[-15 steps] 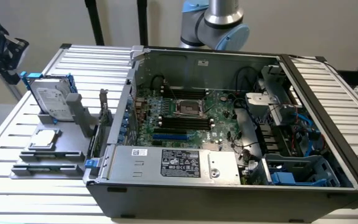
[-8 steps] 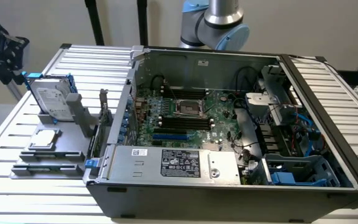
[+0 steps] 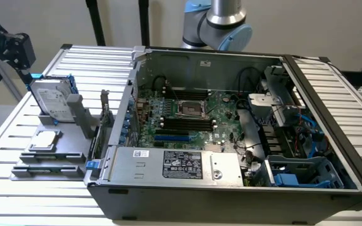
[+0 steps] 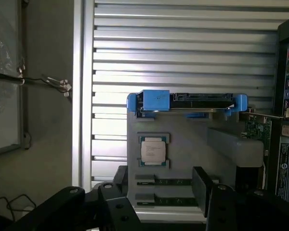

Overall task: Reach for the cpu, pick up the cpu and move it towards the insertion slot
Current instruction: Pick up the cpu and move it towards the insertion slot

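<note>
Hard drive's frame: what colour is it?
Blue. The frame shows best in the wrist view.

The small square chip (image 3: 45, 139) has a silvery top and pale rim, against a plain grey plastic holder (image 3: 49, 162). Upper left of the frame, a silver hard drive (image 3: 47, 99) wears a blue frame. The slatted metal table (image 3: 8, 136) runs in silver-white stripes. The square socket (image 3: 192, 109) has a silvery frame and dark centre, amid a green circuit board (image 3: 228, 113).

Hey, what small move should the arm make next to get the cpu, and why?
Probably lower the tool straight toward the cpu. The tool is open, and the cpu lies untouched in its recess on the grey fixture, roughly in line with the gap between the tool's fingers.
</note>
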